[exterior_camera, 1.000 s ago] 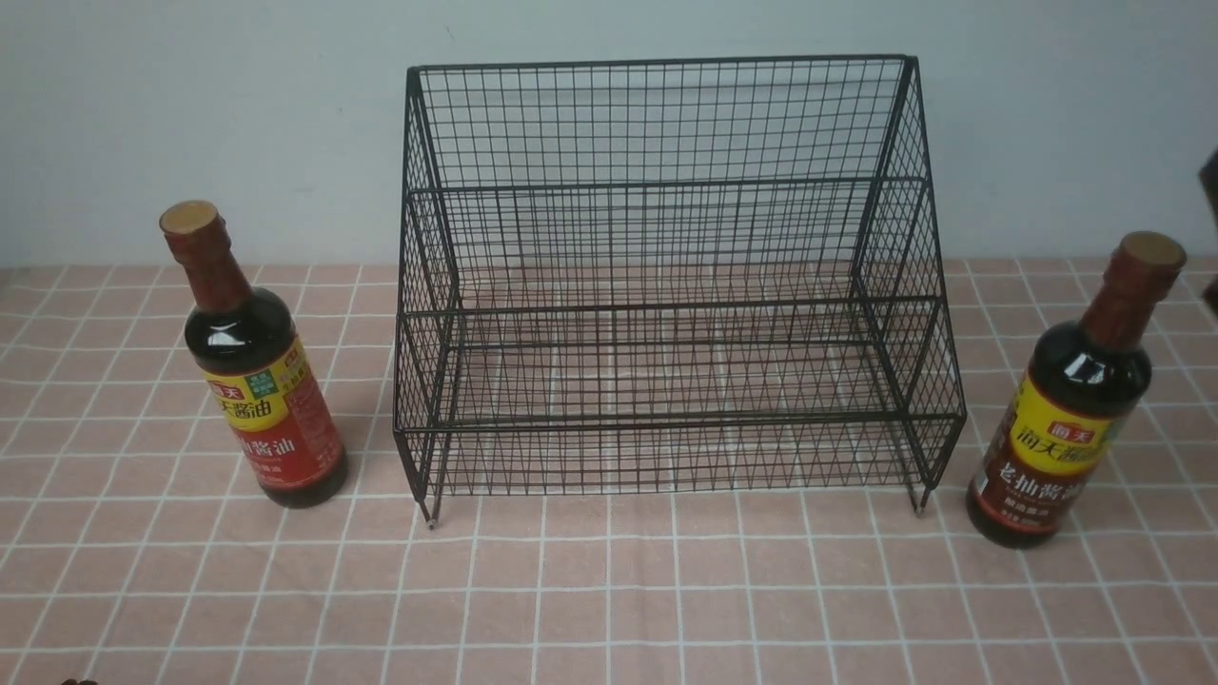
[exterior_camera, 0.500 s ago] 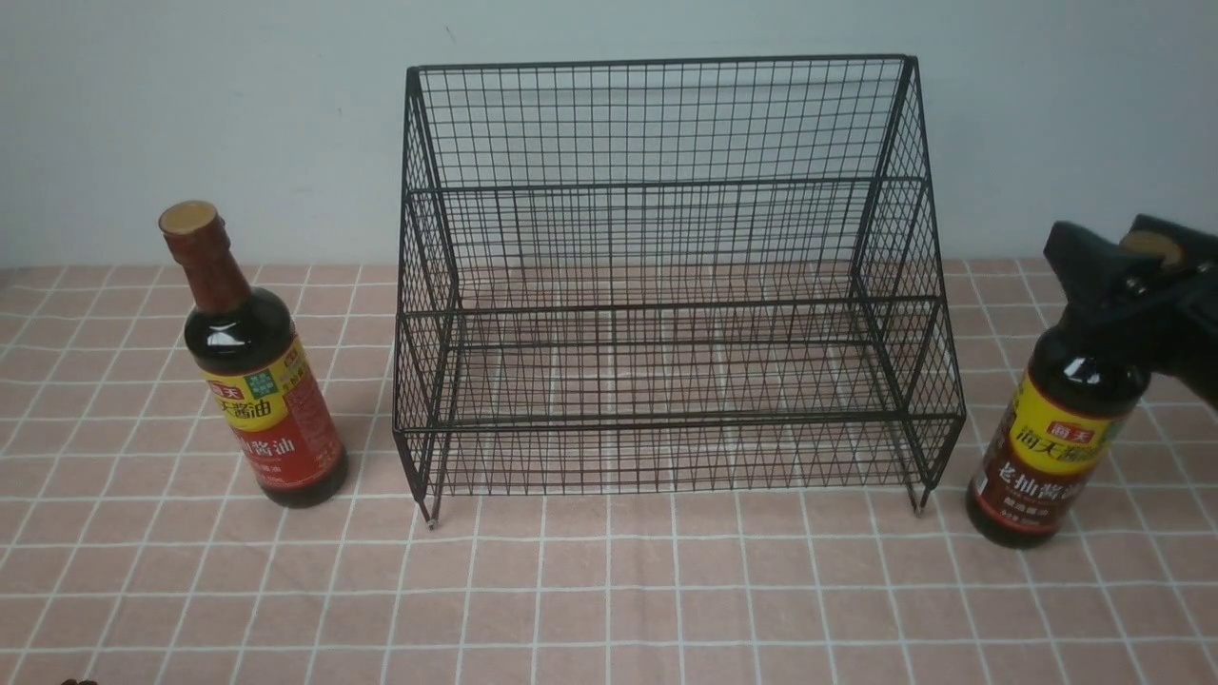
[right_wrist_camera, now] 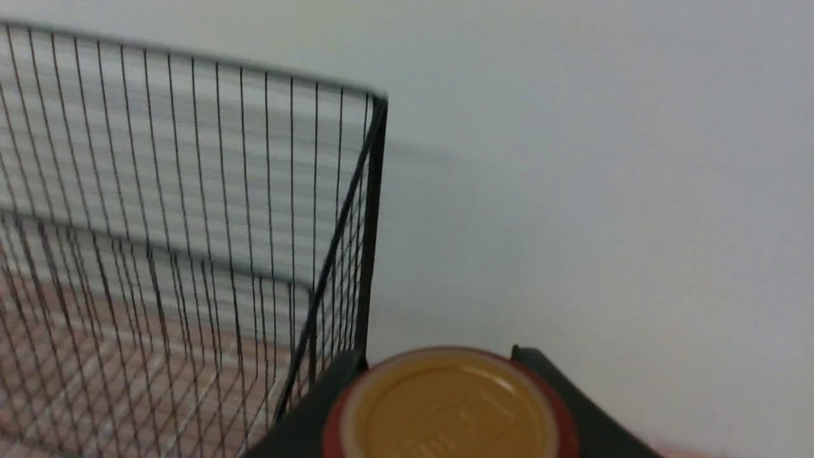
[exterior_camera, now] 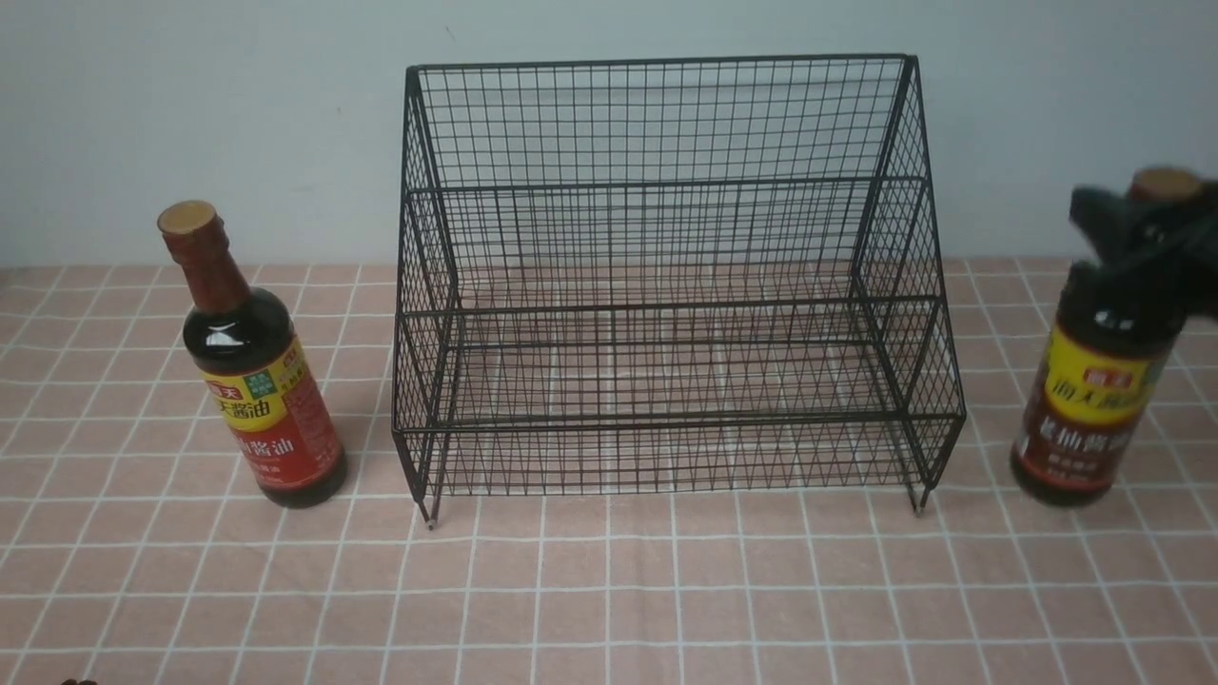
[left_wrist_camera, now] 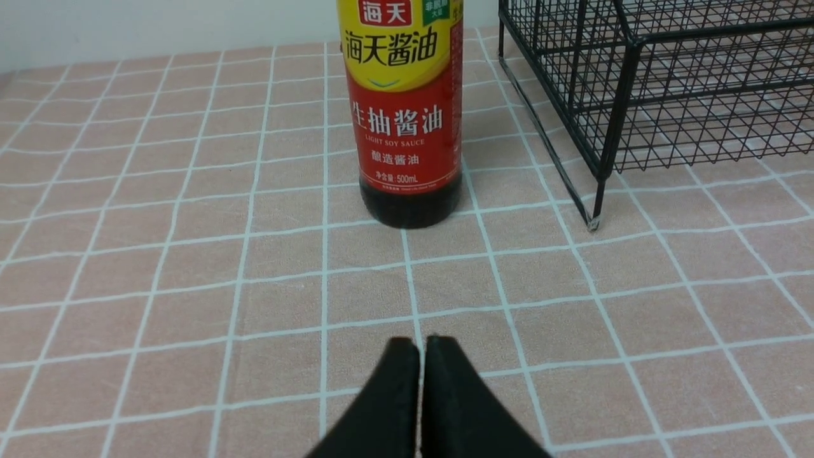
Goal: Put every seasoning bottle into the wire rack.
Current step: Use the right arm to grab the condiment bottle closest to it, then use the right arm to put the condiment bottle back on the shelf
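The black wire rack (exterior_camera: 666, 285) stands mid-table, both tiers empty. The yellow-and-red labelled bottle (exterior_camera: 257, 371) stands upright to its left; in the left wrist view it (left_wrist_camera: 404, 108) stands ahead of my shut, empty left gripper (left_wrist_camera: 420, 343), well apart. My right gripper (exterior_camera: 1137, 233) is shut on the neck of the yellow-and-brown labelled bottle (exterior_camera: 1094, 390), held upright and lifted just right of the rack. The right wrist view shows its tan cap (right_wrist_camera: 448, 407) between the two black fingers (right_wrist_camera: 318, 413), with the rack's corner (right_wrist_camera: 372, 191) beside it.
A pink checked tablecloth (exterior_camera: 609, 590) covers the table. A pale wall (exterior_camera: 190, 114) runs close behind the rack.
My right gripper came in from the right, closed on the brown-label bottle's neck, and has raised it and shifted it slightly right. The left bottle and rack have not moved.
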